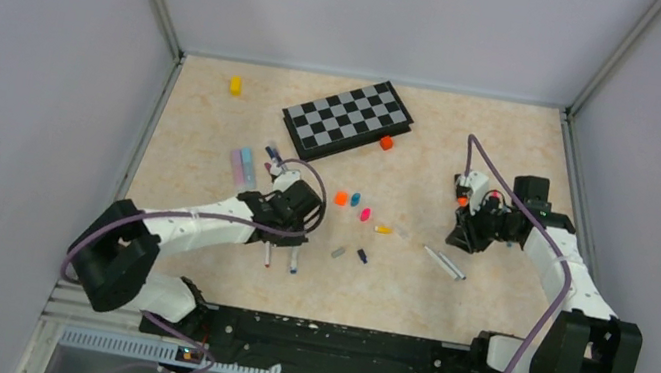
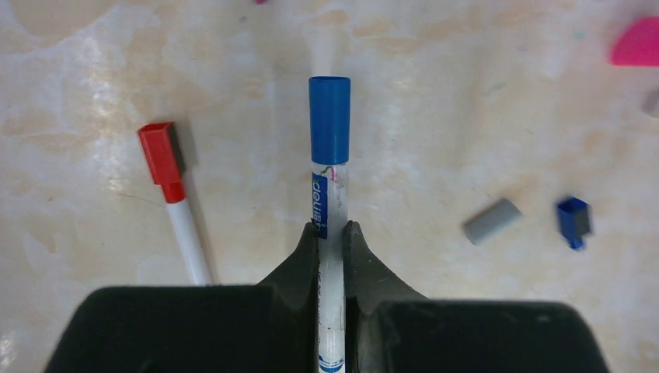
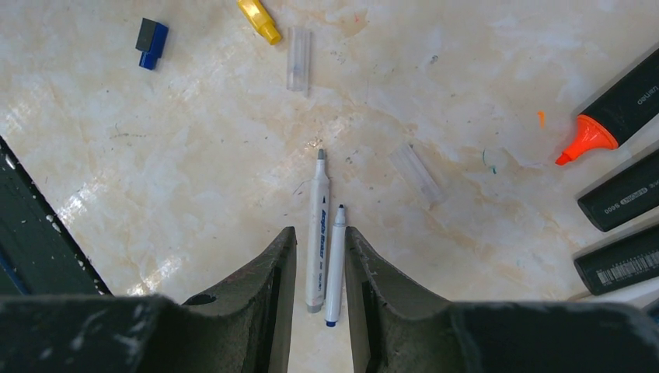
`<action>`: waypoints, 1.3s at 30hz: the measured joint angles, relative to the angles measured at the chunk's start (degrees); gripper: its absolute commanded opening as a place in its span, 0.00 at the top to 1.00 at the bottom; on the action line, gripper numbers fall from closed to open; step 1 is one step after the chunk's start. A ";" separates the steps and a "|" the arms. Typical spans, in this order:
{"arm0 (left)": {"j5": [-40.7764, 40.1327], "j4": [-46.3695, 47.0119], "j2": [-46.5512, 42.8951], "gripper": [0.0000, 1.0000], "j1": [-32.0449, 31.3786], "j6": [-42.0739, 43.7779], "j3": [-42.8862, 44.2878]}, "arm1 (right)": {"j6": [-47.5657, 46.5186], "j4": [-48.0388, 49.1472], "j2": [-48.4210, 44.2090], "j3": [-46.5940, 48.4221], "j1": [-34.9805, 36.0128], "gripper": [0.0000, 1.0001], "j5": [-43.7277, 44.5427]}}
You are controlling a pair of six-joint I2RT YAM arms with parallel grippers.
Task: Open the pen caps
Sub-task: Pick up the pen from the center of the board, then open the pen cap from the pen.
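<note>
The left pincer is clamped on the white barrel of the blue-capped pen, just beside a red-capped pen on the bench, while the right pincer stands apart, holding nothing, above two uncapped pens.

A blue cap tops one white pen, a red cap another, and the chessboard is black-and-grey chequered.
</note>
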 measured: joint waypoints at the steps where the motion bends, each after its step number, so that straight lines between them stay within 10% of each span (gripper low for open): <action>1: 1.07 0.90 -1.60 1.00 0.02 0.85 -0.50 | -0.02 -0.04 0.00 0.00 0.00 0.72 -0.26; 10: 18.14 29.81 -18.34 1.00 0.00 10.43 -13.03 | -0.79 -0.98 -2.89 0.00 0.09 0.71 -8.09; 17: 28.20 53.99 -14.86 1.00 -0.04 12.07 -15.89 | 3.78 2.40 -3.67 -0.31 3.39 0.68 -23.15; 21: 31.34 65.79 -7.08 1.00 -0.07 10.86 -13.84 | 11.02 9.29 -3.52 -2.01 8.35 0.46 -28.57; 39: 25.09 85.42 4.09 1.00 -4.15 6.71 -8.20 | 79.67 78.29 0.70 -19.61 13.64 0.36 -28.57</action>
